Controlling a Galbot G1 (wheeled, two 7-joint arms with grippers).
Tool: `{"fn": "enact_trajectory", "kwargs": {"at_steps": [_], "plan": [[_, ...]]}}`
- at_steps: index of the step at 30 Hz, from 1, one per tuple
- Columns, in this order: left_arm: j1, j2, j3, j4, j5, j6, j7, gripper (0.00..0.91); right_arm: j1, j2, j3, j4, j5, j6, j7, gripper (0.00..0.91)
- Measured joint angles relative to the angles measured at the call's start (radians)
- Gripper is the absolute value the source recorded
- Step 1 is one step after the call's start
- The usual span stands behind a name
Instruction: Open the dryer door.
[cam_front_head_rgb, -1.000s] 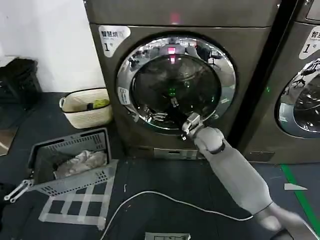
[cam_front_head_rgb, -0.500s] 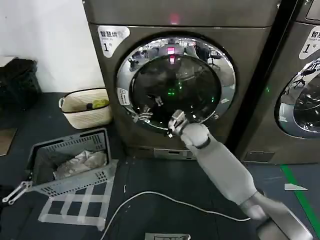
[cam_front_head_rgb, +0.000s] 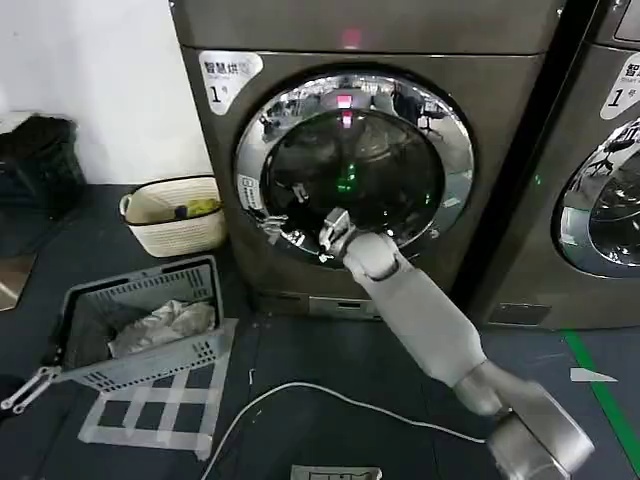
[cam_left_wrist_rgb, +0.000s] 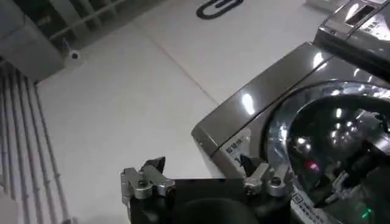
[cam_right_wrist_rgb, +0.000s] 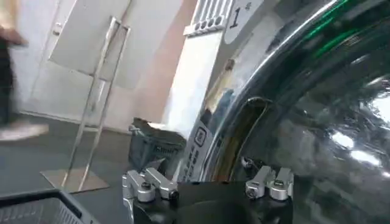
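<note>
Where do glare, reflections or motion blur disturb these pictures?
Head view: the chrome ring of the dryer door mirrors the room, and red and green lights glint in its glass near the right end effector. Right wrist view: bright streaks cross the glass, and a figure at the frame's edge is smeared. Left wrist view: highlights on the door, left end effector open.

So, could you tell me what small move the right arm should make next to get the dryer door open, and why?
Probably ease the right gripper a little further toward the recess at the left edge of the dryer door. The door looks shut, and the open fingers hover over the lower-left glass, not hooked on anything yet.
</note>
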Motion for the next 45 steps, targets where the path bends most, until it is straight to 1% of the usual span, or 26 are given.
{"fn": "enact_trajectory", "kwargs": {"at_steps": [5,8,11,15,20,24,28,33,37,41,45], "plan": [[0.005,-0.001,-0.003,0.003,-0.002,0.0,0.001,0.907,0.017,0.005,-0.003,-0.026,0.007,0.019,-0.042,0.907],[0.004,-0.004,-0.003,0.003,-0.001,0.0,0.001,0.907,0.023,-0.003,-0.009,-0.03,0.014,0.041,-0.089,0.907],[0.001,-0.006,-0.001,0.003,0.0,0.0,0.002,0.907,0.025,-0.011,-0.017,-0.025,0.038,0.059,-0.137,0.907],[-0.003,-0.006,0.0,0.003,0.003,0.0,0.003,0.907,0.022,-0.025,-0.029,-0.005,0.07,0.086,-0.196,0.907],[-0.017,-0.006,0.002,0.009,0.013,0.0,0.005,0.907,0.005,-0.06,-0.047,0.048,0.121,0.093,-0.238,0.907],[-0.028,-0.004,0.008,0.011,0.017,0.0,0.006,0.907,-0.012,-0.09,-0.051,0.091,0.151,0.114,-0.285,0.907],[-0.041,0.003,0.01,0.016,0.024,0.0,0.006,0.907,-0.041,-0.133,-0.051,0.146,0.163,0.126,-0.31,0.907],[-0.063,0.023,0.011,0.044,0.032,0.0,0.003,0.907,-0.096,-0.212,-0.028,0.24,0.224,0.154,-0.377,0.907],[-0.089,0.051,0.024,0.072,0.062,0.0,-0.018,0.907,-0.147,-0.283,0.002,0.338,0.266,0.162,-0.456,0.907],[-0.126,0.089,0.06,0.093,0.101,0.001,-0.054,0.907,-0.199,-0.347,0.036,0.429,0.287,0.164,-0.52,0.907],[-0.174,0.127,0.119,0.114,0.171,0.056,-0.106,0.907,-0.257,-0.41,0.075,0.51,0.333,0.162,-0.59,0.907]]}}
